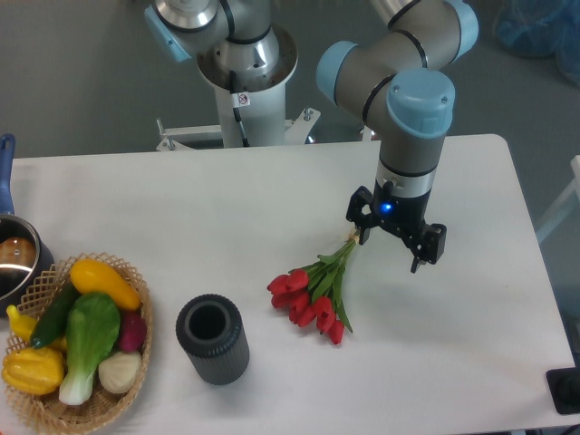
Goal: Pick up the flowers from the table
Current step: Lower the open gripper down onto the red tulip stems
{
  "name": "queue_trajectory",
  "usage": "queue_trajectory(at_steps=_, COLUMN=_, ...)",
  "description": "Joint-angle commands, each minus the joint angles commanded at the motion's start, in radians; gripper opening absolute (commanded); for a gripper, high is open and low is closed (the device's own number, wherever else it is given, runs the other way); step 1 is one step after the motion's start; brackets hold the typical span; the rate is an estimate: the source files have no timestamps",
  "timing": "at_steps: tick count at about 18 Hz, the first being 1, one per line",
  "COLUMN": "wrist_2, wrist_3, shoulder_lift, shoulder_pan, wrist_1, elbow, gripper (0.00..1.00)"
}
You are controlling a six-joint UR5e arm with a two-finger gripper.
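The flowers [313, 294], a small bunch of red tulips with green leaves and thin green stems, lie on the white table [208, 208] right of centre. The blooms point to the lower left and the stem ends to the upper right. My gripper [391, 251] hangs well above the table just right of the stem ends, pointing down. Its two black fingers stand wide apart with nothing between them. In the picture the left finger [363, 232] appears right next to the stem tips; I cannot tell whether it touches them.
A dark ribbed cylindrical vase [213, 338] stands left of the flowers. A wicker basket [136, 272] of yellow and green produce sits at the front left corner, with a metal pot [14, 263] behind it. The arm's base [245, 82] is at the back edge.
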Motion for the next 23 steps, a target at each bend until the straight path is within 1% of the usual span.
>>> queue_trajectory(at_steps=5, wrist_2=0.003, wrist_3=-0.002, shoulder_lift=0.005, shoulder_pan=-0.008, wrist_1=0.005, elbow=-0.003, gripper=1.0)
queue_trajectory(at_steps=7, wrist_2=0.005, wrist_3=-0.014, shoulder_lift=0.006, shoulder_pan=-0.012, wrist_1=0.003, elbow=-0.017, gripper=1.0)
queue_trajectory(at_steps=9, wrist_2=0.003, wrist_3=-0.014, shoulder_lift=0.032, shoulder_pan=-0.012, wrist_1=0.012, elbow=-0.082, gripper=1.0)
queue_trajectory(at_steps=11, wrist_2=-0.004, wrist_3=-0.017, shoulder_lift=0.046, shoulder_pan=-0.014, wrist_1=0.043, elbow=-0.145, gripper=1.0)
queue_trajectory(at_steps=13, wrist_2=-0.004, wrist_3=-0.02, shoulder_lift=0.054, shoulder_pan=-0.031, wrist_1=0.083, elbow=-0.181, gripper=1.0)
queue_trajectory(at_steps=15, wrist_2=-0.004, wrist_3=-0.034, shoulder_lift=0.058, shoulder_pan=-0.049, wrist_1=0.086, elbow=-0.19, gripper=1.0)
queue_trajectory(at_steps=17, wrist_2=0.002, wrist_3=-0.092, shoulder_lift=0.057, shoulder_pan=-0.058, wrist_1=0.09, elbow=-0.189, gripper=1.0)
queue_trajectory(at_steps=20, wrist_2=0.006, wrist_3=-0.144, shoulder_lift=0.035, shoulder_pan=-0.078, wrist_1=0.092, elbow=-0.179, gripper=1.0)
queue_trajectory(at_steps=23, wrist_2=0.006, wrist_3=-0.141, shoulder_lift=0.009, shoulder_pan=-0.1, wrist_1=0.094, elbow=-0.167, gripper=1.0)
